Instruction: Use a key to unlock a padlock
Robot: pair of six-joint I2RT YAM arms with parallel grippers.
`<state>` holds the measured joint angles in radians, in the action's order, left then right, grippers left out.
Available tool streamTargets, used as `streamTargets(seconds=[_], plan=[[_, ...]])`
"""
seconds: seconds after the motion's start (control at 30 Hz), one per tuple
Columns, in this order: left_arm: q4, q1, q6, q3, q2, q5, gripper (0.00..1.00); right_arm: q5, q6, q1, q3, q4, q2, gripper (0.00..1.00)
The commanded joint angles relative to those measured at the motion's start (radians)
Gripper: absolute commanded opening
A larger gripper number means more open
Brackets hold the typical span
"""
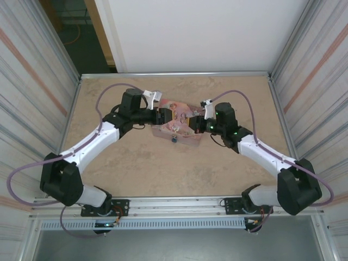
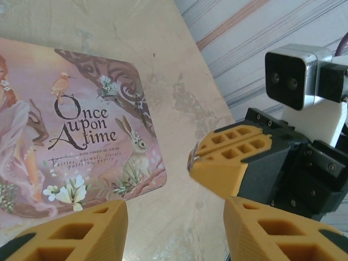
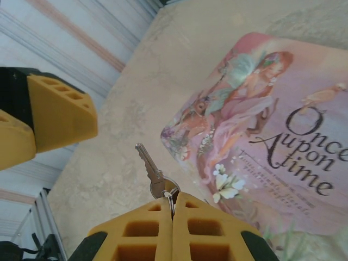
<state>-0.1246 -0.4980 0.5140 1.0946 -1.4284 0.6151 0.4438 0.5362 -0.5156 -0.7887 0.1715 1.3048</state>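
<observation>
The padlock (image 1: 174, 140) is a tiny dark-blue thing at the near edge of the pink tin (image 1: 176, 126). My right gripper (image 3: 173, 198) is shut on the head and ring of a silver key (image 3: 151, 167), whose blade sticks out past the fingertips over the table beside the tin (image 3: 272, 136). My left gripper (image 2: 176, 217) faces it from the tin's left end, jaws apart with nothing between them. In the left wrist view the right gripper's yellow fingers (image 2: 231, 157) hang just ahead, a sliver of metal at their tip. From above, the left gripper (image 1: 163, 117) and right gripper (image 1: 194, 124) meet over the tin.
The tin's lid (image 2: 70, 136) carries a rabbit picture and the words "Once upon a time". Striped walls (image 1: 38, 81) close in the beige table (image 1: 163, 174) on both sides. The left gripper's fingers (image 3: 54, 111) hang close to the key's left in the right wrist view.
</observation>
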Motion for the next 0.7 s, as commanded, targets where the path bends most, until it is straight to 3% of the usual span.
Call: streamTargets(seconds=[0.0,0.67], plan=[[0.052,-0.011,0.028,0.036,-0.017,0.035,0.49,0.023,0.031,-0.026,-0.010,0.074,0.030,0.00],[0.079,-0.040,0.053,0.052,-0.084,0.034,0.37,0.041,0.036,-0.070,-0.058,0.091,0.059,0.00]])
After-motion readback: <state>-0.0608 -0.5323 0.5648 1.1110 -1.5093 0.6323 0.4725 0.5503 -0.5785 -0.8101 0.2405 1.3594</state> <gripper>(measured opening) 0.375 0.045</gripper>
